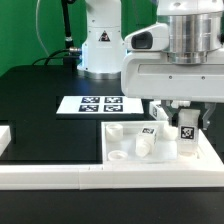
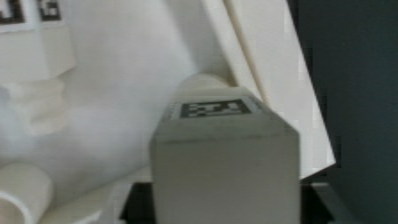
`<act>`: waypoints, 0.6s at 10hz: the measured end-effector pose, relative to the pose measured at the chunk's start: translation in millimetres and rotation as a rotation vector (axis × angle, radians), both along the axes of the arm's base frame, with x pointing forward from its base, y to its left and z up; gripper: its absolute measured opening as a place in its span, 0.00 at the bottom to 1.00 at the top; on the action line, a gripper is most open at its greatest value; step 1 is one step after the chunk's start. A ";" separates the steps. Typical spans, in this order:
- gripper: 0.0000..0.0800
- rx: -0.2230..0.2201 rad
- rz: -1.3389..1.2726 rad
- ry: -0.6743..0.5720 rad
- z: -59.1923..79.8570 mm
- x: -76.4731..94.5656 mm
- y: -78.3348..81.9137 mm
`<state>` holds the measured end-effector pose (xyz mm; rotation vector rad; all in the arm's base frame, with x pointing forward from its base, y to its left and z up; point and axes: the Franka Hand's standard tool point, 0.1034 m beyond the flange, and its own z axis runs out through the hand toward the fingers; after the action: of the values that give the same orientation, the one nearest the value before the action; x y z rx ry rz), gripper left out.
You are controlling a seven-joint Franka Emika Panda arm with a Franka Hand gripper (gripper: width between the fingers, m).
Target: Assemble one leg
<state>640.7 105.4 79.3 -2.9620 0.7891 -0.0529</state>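
Observation:
My gripper point(image 1: 186, 122) is shut on a leg point(image 1: 186, 138), a white post with a black-and-white tag on its side, and holds it upright over the right end of the white tabletop point(image 1: 128, 142). In the wrist view the leg point(image 2: 222, 160) fills the space between my dark fingers point(image 2: 143, 203), tag end away from the camera, and my gripper point(image 2: 228, 208) is closed on its sides. I cannot tell whether the leg touches the tabletop point(image 2: 107, 90). A second tagged leg point(image 1: 148, 140) lies on the tabletop nearby.
The marker board point(image 1: 98, 103) lies on the black table behind the tabletop. Other white pieces point(image 1: 118, 154) lie on the tabletop's left half. A white rim point(image 1: 60, 178) runs along the front. The arm's base point(image 1: 100, 45) stands at the back.

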 end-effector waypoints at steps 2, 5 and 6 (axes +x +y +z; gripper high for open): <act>0.36 0.007 -0.148 0.010 -0.5 -0.3 0.7; 0.36 0.018 -0.628 0.043 -1.3 1.2 1.3; 0.36 0.054 -0.845 0.056 -2.6 1.8 -1.4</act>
<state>642.6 104.0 76.8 -2.3628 1.9279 0.0055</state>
